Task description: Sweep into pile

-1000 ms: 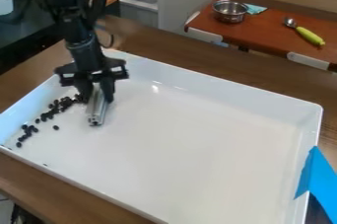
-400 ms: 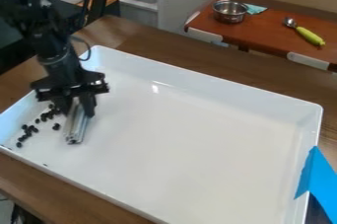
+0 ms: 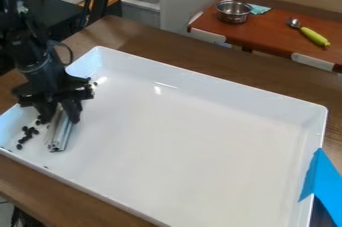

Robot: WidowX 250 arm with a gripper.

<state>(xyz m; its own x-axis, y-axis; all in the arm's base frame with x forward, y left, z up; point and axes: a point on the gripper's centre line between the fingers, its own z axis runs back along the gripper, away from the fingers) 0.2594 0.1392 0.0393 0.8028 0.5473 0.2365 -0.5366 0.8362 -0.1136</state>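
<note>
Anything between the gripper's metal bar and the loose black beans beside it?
Nothing visible stands between the metal bar in the gripper and the loose black beans. The tray wall rises on the beans' far side, not in between.

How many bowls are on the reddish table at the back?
1: a metal bowl, toward the left end of the reddish table, beside the teal cloth.

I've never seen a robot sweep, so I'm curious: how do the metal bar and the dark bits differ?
The metal bar is long and silvery; the dark bits are small and roundish. The gripper holds the metal bar, while the dark bits lie loose. Both are within the white tray.
</note>
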